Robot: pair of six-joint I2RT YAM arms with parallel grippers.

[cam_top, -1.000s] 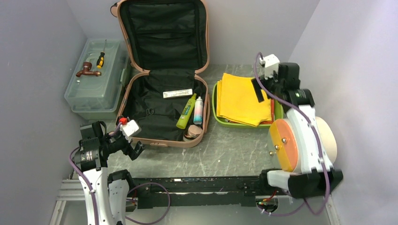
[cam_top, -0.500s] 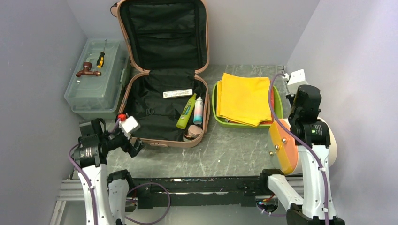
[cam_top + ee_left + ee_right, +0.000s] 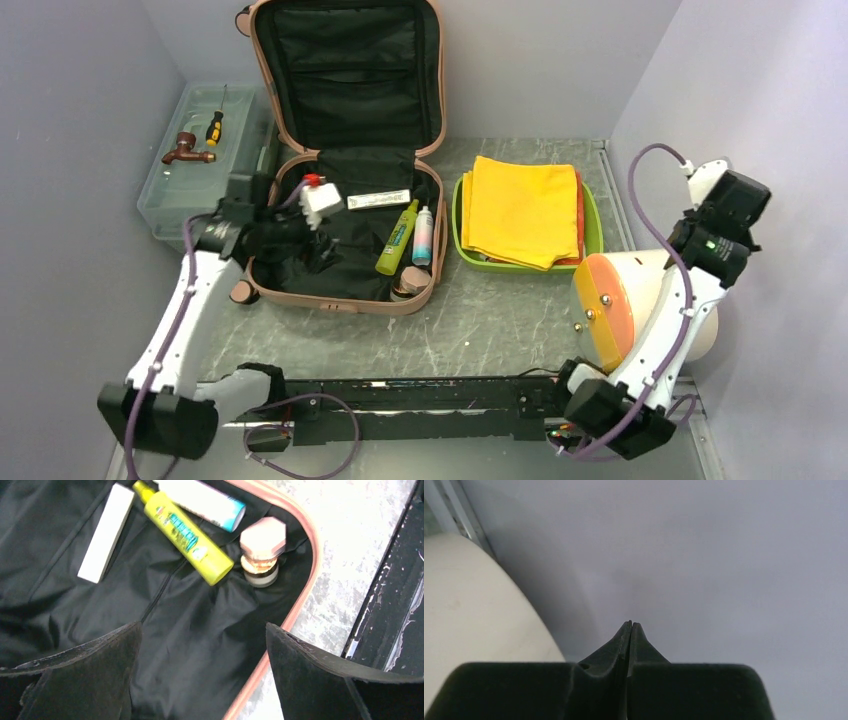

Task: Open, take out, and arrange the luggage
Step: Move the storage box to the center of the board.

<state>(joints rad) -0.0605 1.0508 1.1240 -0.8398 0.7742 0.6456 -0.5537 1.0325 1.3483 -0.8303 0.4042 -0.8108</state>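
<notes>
The salmon-pink luggage lies open at the back centre, lid upright against the wall, black lining showing. In its lower half lie a white box, a lime-yellow bottle, a white bottle with a blue base and a pink-lidded jar. My left gripper hovers open over the lining near the case's front-left. Its wrist view shows the gripper with wide-set fingers, nothing between them, and the jar and bottle ahead. My right gripper is shut and empty, facing the right wall.
A lime green tray right of the case holds folded yellow cloths. A translucent toolbox at the left carries a brown tap and a screwdriver. A large cream roll with an orange face stands near the right arm.
My left arm reached forward from the near edge to over the open case. My right arm swung from above the tray back to the right wall, and its jaws closed.
</notes>
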